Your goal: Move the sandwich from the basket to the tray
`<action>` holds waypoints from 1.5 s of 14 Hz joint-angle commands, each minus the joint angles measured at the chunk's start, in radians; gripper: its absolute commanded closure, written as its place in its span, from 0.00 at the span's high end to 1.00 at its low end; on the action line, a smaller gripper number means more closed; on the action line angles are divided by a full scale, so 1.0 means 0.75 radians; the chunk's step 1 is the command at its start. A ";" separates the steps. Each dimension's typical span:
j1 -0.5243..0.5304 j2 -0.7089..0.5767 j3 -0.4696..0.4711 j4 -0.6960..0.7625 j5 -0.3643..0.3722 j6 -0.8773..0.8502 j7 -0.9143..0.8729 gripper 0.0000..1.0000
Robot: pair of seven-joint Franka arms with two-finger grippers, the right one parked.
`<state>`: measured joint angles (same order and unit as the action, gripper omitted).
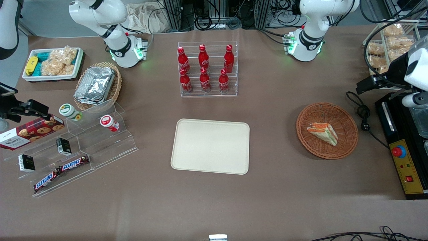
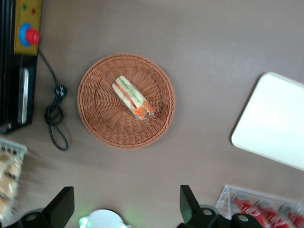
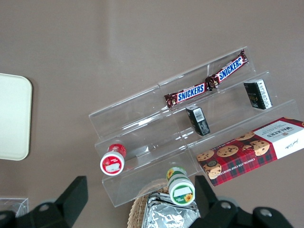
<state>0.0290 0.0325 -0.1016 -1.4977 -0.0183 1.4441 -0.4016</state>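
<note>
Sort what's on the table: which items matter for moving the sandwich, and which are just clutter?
Job: sandwich in the basket; tray; open tool high above the basket.

Clutter: cola bottles, Snickers bars, cookie box, foil containers.

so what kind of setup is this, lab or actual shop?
Most likely a lab mock-up of a snack counter: cola bottles in an acrylic rack, sandwich in a basket, empty tray, emergency-stop box alongside. The tool hangs open above the basket.

Brown table (image 1: 267, 201): tray (image 1: 210, 146) mid, basket (image 1: 327, 130) (working arm's end), bottle rack (image 1: 207, 69); gripper (image 2: 127, 209) above.
</note>
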 commanded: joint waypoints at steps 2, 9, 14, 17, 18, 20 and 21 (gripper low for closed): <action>-0.002 -0.017 0.003 -0.217 0.000 0.162 -0.298 1.00; 0.002 -0.011 0.007 -0.780 0.016 0.796 -0.573 1.00; 0.062 0.187 0.007 -0.907 0.018 1.079 -0.675 1.00; 0.080 0.294 0.007 -0.907 0.020 1.181 -0.755 1.00; 0.080 0.316 0.007 -0.907 0.020 1.196 -0.757 1.00; 0.080 0.351 0.009 -0.905 0.020 1.234 -0.757 1.00; 0.080 0.364 0.009 -0.905 0.020 1.251 -0.757 0.98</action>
<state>0.0849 0.2889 -0.0912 -2.1889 -0.0175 2.3637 -0.9437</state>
